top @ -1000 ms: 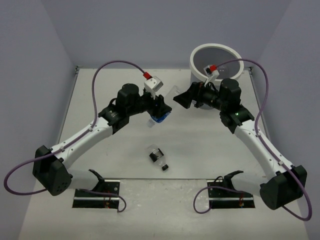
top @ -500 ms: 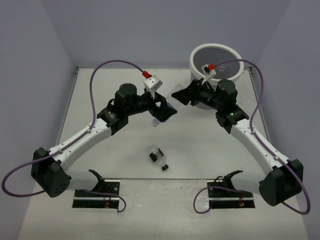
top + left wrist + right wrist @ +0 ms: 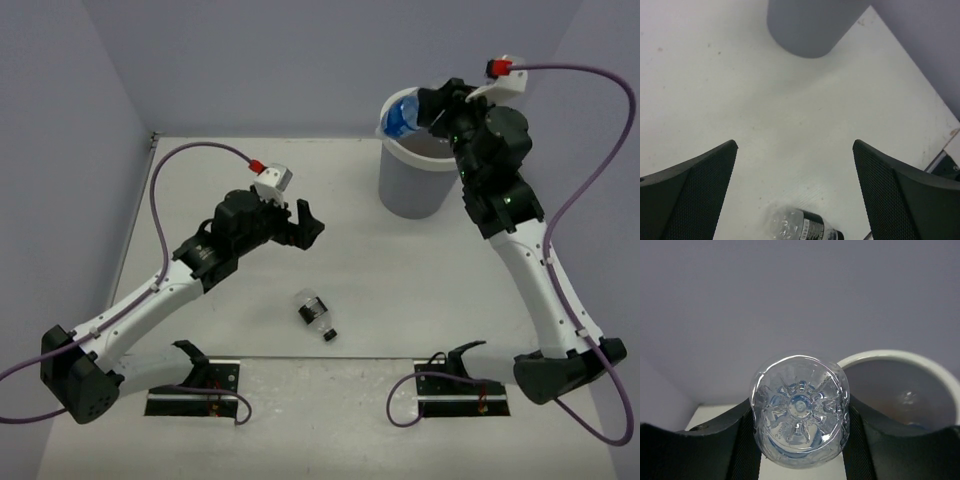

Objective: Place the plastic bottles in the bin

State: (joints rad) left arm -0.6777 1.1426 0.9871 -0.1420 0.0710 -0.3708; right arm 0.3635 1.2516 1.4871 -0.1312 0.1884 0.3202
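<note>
Clamping a blue-labelled bottle point(image 3: 799, 410) at the bin's point(image 3: 412, 190) rim, the right claw point(image 3: 413, 114) is hovering while the left claw point(image 3: 795, 146) is gaping wide.

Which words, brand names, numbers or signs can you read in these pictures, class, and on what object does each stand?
No text here can be read.
On the clear plastic bottle with a dark label, lying on its side: pale print, too small and blurred to read.
On the clear plastic bottle with a blue label: no legible lettering; its moulded base shows none either.
On the round light-grey plastic bin: no markings visible.
</note>
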